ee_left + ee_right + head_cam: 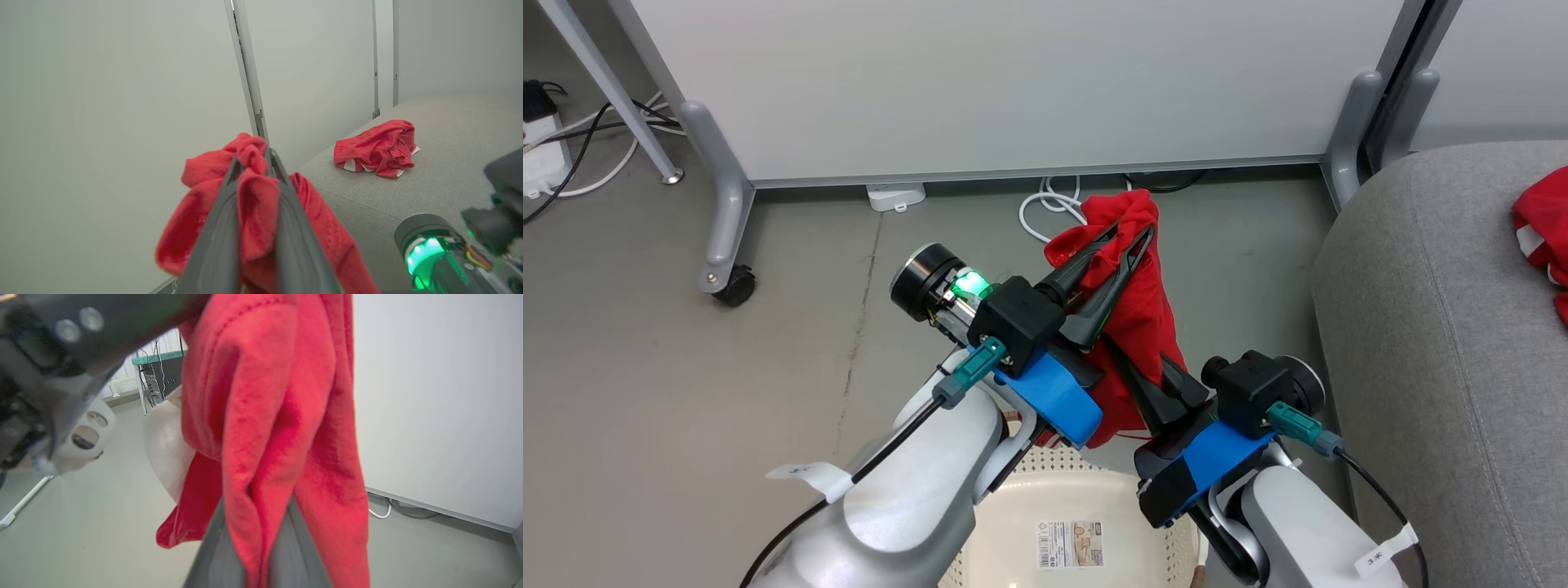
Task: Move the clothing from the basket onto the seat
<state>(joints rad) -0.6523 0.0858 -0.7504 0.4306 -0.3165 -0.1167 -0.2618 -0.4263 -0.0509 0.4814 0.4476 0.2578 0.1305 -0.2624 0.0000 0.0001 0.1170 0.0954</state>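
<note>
I have both hands gripping the soft bright red fabric garment [1147,314], left hand [1131,237] high, right hand [1127,367] lower, holding it above the cream-white perforated plastic basket [1078,461]. The large light grey upholstered seat [1421,343] lies to my right, nearer my right arm.

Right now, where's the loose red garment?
The loose garment lies on the grey seat, head view's right edge, apart from the held garment near the basket.
</note>
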